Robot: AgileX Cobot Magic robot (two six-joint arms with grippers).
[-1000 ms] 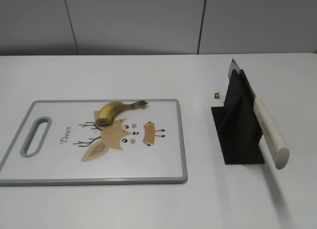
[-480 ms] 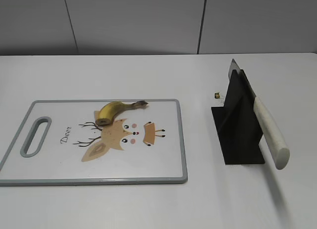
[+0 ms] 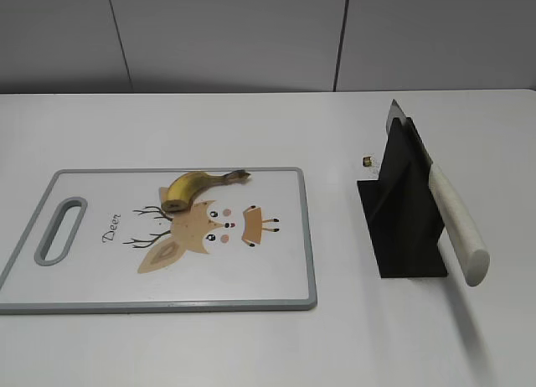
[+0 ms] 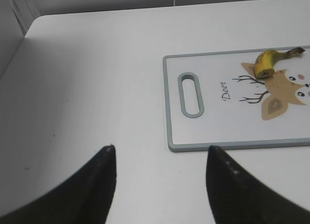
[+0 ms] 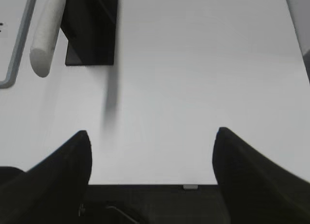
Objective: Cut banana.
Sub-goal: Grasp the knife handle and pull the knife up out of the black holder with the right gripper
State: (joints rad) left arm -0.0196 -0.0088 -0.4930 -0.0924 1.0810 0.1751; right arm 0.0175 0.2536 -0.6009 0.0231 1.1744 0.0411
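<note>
Only the right gripper moved over the last second; new cut not started.
Both sets of jaws wide and empty: left gripper point(image 4: 160, 161) parked over bare bench short of the cutting board point(image 3: 285, 299), right gripper point(image 5: 151, 151) turning near the bench edge. Banana point(image 3: 194, 187), one end already cut off, lay at the board's far edge. Knife point(image 3: 444, 207) sat untouched in the black stand point(image 3: 402, 228). White bench point(image 3: 251, 127), grey wall panels behind.
</note>
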